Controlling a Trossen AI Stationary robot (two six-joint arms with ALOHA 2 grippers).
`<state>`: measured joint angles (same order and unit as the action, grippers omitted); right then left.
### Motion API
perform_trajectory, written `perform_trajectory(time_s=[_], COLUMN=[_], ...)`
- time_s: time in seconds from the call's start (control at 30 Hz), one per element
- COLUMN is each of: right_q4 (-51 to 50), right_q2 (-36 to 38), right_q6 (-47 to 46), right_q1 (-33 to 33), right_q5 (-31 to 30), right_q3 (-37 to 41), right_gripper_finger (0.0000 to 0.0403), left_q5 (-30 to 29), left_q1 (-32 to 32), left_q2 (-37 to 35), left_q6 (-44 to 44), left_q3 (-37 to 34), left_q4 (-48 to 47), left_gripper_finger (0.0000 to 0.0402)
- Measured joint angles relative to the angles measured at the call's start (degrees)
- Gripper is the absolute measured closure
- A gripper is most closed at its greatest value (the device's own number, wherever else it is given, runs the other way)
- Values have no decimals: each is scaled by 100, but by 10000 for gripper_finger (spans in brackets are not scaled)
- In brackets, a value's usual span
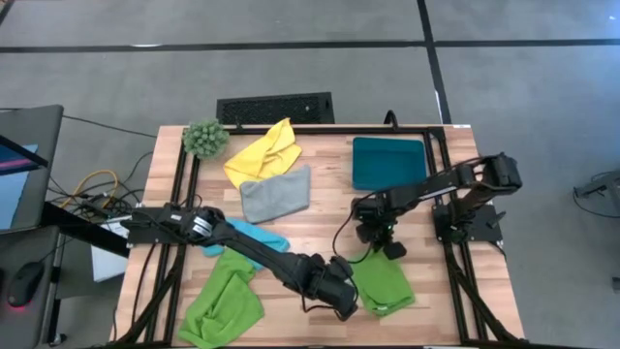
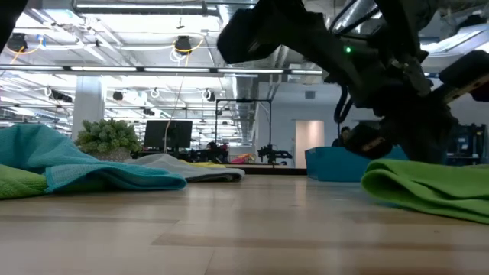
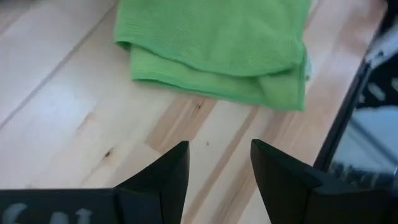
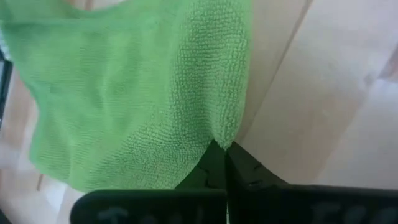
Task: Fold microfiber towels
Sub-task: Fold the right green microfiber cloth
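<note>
The right gripper (image 4: 222, 152) is clamped on a corner of the folded lime green towel (image 1: 381, 281), its dark fingers pinched together on the nubby microfiber pile. That towel lies on the pale wood-grain counter (image 1: 320, 223), between both arms. The left gripper (image 3: 219, 168) hovers just beside the towel's folded edge, fingers apart and empty. No writing is legible. A dark teal bin stands beyond the right arm.
</note>
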<state>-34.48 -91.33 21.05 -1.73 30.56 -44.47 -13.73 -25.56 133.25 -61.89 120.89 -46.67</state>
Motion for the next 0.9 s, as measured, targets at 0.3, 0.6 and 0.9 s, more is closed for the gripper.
perform_trajectory(time_s=[0.3,0.6,0.9], right_q4=[-258,-381,-479], right_q2=[560,993,1297], right_q6=[0,-1,-4], right_q1=[80,78,78], right_q5=[-120,-167,-264], right_q3=[-4,-9,-13], right_gripper_finger=[401,401,401], left_q5=[-647,-2175,-2291], left_q1=[-182,-180,-44], left_q2=[14,9,0], left_q6=[-1337,-1673,-450], left_q3=[-799,-1253,-1253], left_q4=[833,1349,1180], left_gripper_finger=[237,237,237])
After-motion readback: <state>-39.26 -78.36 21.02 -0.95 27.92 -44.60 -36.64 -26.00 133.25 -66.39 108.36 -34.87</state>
